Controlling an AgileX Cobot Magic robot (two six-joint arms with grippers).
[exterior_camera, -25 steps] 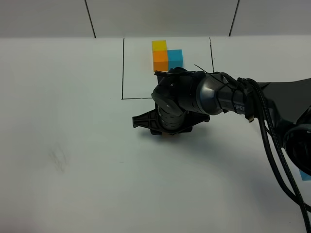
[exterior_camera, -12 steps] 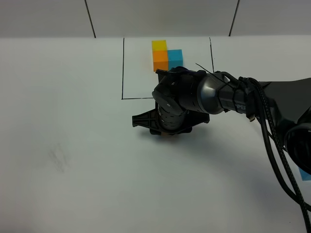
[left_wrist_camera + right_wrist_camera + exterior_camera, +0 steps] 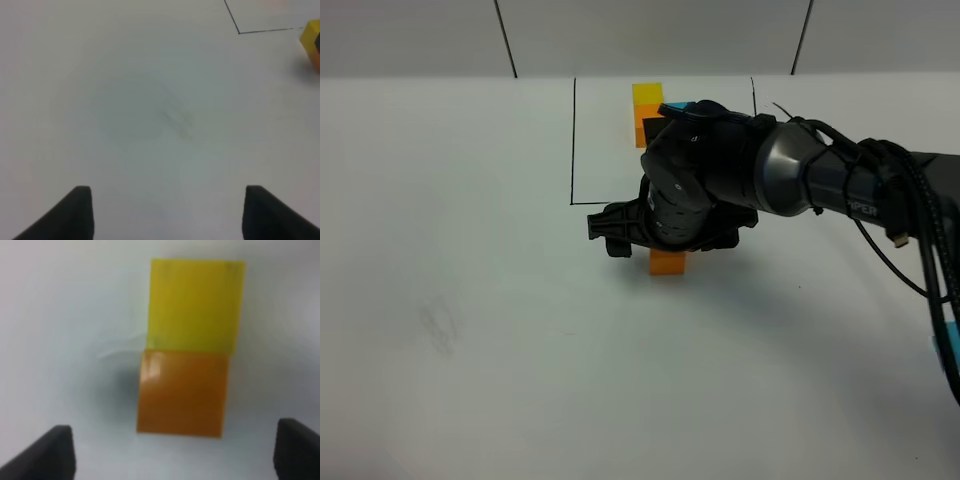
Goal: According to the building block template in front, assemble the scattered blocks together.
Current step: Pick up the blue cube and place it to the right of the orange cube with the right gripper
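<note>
The table [image 3: 470, 200] is plain white, the yellow cube [image 3: 197, 302] and orange cube [image 3: 182, 392] matte, the template [image 3: 647, 95] yellow, orange and blue within a thin black outline [image 3: 573, 140].

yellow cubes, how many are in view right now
2. The framed yellow cube sits at the back of the black-line frame. The loose yellow cube lies against an orange cube below the right gripper, which hides it from the high camera.
</note>
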